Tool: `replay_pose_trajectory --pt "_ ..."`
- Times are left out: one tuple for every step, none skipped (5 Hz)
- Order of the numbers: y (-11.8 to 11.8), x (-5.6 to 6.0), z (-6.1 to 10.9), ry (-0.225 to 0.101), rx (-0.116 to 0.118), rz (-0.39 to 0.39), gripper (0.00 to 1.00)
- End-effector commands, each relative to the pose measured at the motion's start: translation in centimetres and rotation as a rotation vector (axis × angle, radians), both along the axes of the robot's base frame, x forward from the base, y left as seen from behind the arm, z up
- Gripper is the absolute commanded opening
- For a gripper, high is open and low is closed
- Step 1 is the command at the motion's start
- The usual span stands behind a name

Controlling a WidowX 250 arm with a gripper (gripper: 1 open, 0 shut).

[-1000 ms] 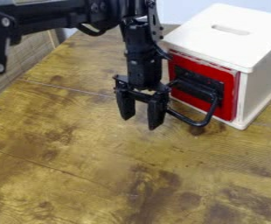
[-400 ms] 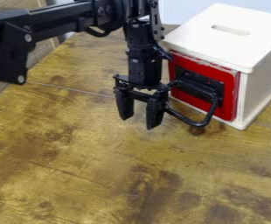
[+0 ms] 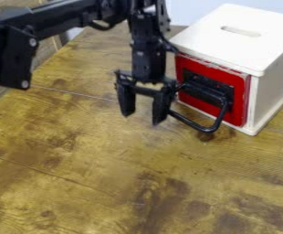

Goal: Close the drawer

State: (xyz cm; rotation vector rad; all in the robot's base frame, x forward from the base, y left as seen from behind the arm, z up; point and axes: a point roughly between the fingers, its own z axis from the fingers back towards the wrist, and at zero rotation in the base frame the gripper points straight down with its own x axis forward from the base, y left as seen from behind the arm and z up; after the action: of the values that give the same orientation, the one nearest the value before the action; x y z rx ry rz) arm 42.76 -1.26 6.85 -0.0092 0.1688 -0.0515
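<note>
Gripper [image 3: 144, 107] hangs from the black arm [image 3: 58, 27] with its two fingers spread apart and pointing down, holding nothing, just left of the drawer's black loop handle [image 3: 200, 114]. That red-fronted drawer [image 3: 213, 90] sits in the white box cabinet [image 3: 246, 50] at the right of the worn wooden table [image 3: 95, 174].

- One cabinet [image 3: 244, 57], white, at 2 o'clock.
- One drawer [image 3: 214, 88], red-fronted, set in it.
- One handle [image 3: 200, 117], a black loop, on the drawer.
- One slot [image 3: 242, 31] in the cabinet top.
- One arm [image 3: 58, 23], from 10 o'clock.
- One gripper [image 3: 144, 109], with two fingers [image 3: 160, 108].
- One table [image 3: 95, 174].
</note>
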Motion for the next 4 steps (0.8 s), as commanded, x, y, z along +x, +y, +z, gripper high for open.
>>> replay_pose_trajectory --pt "-4.4 1.2 5.8 -0.216 -0.001 0.057 1.0" --pt "-3.8 0.3 6.6 -0.228 -0.008 0.078 1.0" --pt "-3.3 -1.6 7.7 -0.242 -0.021 0.061 1.0" --pt "-2.7 -3.7 8.8 -0.252 -0.028 0.037 1.0"
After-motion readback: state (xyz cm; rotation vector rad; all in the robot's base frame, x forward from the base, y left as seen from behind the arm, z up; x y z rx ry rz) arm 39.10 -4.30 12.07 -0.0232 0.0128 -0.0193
